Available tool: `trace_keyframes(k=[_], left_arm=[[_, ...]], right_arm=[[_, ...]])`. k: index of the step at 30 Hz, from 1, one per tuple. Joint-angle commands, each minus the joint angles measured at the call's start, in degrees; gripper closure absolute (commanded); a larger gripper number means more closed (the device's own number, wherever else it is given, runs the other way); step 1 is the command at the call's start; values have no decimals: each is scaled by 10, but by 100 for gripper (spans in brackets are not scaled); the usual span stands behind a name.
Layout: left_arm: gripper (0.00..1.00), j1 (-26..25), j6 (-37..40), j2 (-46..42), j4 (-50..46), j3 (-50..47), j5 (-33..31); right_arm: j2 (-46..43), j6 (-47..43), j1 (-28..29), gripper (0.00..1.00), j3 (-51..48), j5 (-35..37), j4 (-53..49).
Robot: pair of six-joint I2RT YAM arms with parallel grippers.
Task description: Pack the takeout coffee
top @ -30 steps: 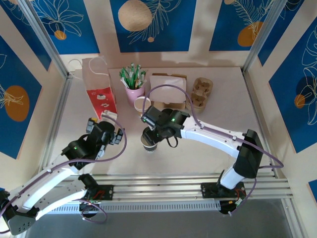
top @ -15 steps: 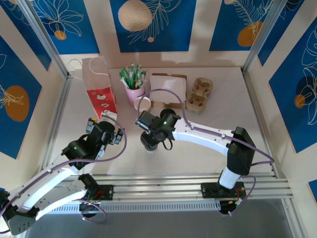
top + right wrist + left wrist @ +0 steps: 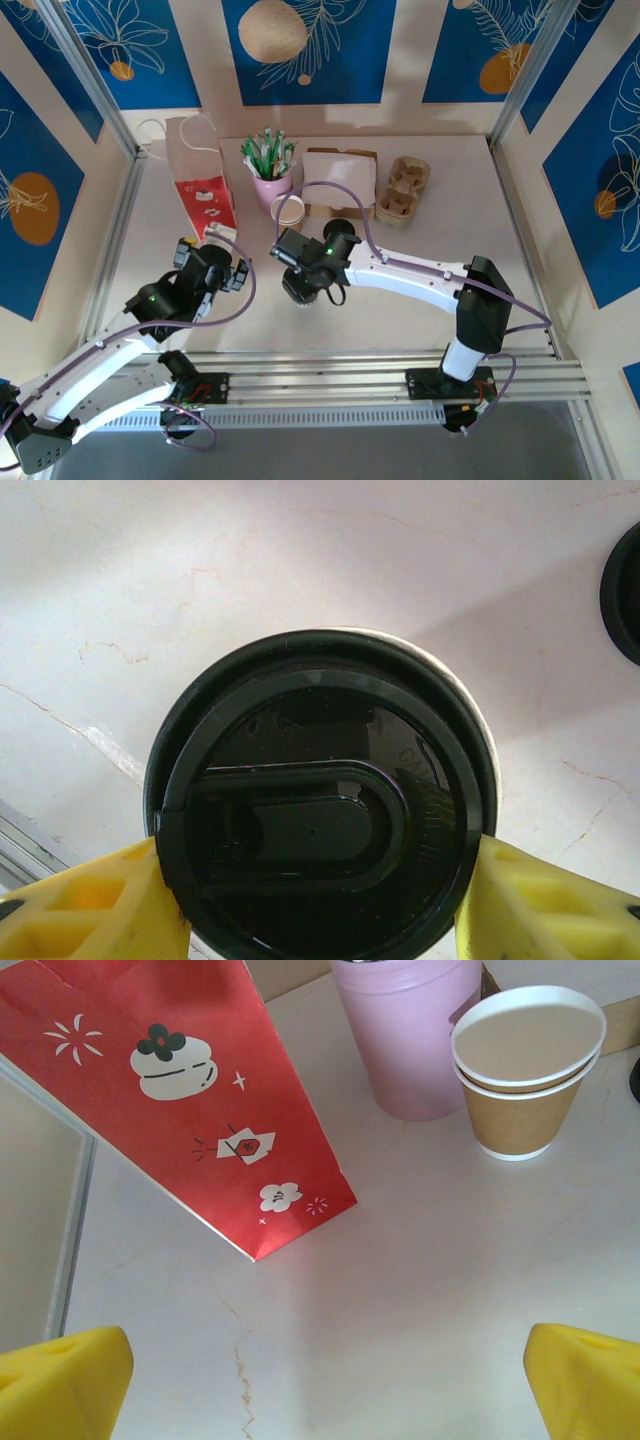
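The takeout coffee (image 3: 320,800) sits mid-frame in the right wrist view, black lid up. The right gripper (image 3: 320,905) presses its yellow fingers (image 3: 90,910) against both sides (a firm pinch). The left gripper (image 3: 320,1380) stands wide apart at the bottom corners, below a red paper bag (image 3: 190,1090) and stacked tan cups (image 3: 525,1100).
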Motion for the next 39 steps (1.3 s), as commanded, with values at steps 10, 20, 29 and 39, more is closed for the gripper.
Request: trace_keyframes(k=[10,20,29,39], left_arm=[[0,6,1,1,-6,3,-4],[0,7,1,-1,-9,3,-4],[0,7,1,0,-10,4,-1],[0,7,1,0,-10,3,2]], right_arm=[[18,33,-7,40,4,14,-51],[20,52,-3,41,27,38,-76],[8,54,-9,40,12,16,-53],[4,68,-19,40,-18,-3,-39]])
